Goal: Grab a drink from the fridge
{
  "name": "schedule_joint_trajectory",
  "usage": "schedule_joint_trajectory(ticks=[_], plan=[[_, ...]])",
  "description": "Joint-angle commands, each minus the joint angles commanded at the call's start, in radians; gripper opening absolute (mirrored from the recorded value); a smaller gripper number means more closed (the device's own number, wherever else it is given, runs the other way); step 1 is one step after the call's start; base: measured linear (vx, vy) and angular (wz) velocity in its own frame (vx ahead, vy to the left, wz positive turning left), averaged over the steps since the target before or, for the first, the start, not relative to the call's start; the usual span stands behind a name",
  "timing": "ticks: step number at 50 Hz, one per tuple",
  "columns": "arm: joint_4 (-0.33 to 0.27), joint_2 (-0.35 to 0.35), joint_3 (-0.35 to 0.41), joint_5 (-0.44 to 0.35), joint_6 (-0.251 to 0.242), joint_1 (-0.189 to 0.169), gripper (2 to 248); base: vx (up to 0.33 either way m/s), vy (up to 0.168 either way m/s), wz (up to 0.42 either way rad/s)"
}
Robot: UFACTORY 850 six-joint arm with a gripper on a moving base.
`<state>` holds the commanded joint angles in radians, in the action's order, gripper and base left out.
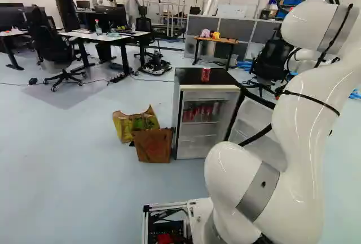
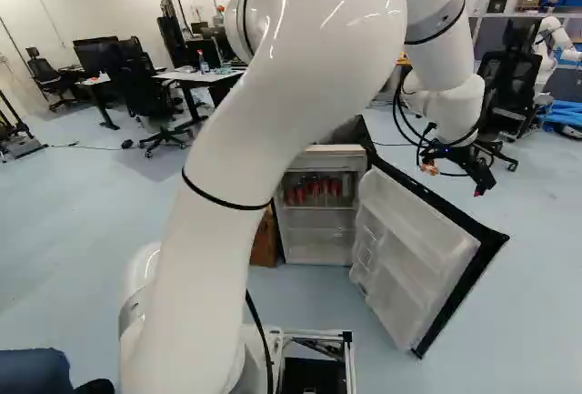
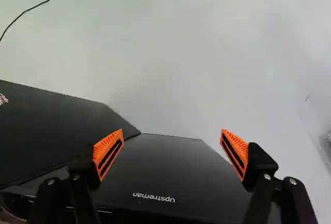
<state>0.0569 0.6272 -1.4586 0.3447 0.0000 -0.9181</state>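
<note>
The gripper hangs beyond the open fridge door in the right base view. In the wrist view the gripper stands open with nothing held, the door's black outer face below its fingers. The small fridge has its door swung wide. Several red cans stand on its upper shelf, seen also as cans in the right base view. One red can is upright on the black fridge top; only its edge shows in the wrist view.
A yellow bag and a brown cardboard box sit beside the fridge. Desks and office chairs stand farther back. Another robot is at the far right of the right base view. Black cables hang around my wrist.
</note>
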Motion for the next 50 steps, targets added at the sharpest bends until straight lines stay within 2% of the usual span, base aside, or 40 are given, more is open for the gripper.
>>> schedule_joint_trajectory(ticks=[16, 50], plan=[[0.000, 0.061, -0.088, 0.085, 0.000, -0.003, 247, 0.000, 0.000, 0.000], [0.000, 0.132, -0.123, 0.087, 0.000, -0.002, 247, 0.000, 0.000, 0.000]])
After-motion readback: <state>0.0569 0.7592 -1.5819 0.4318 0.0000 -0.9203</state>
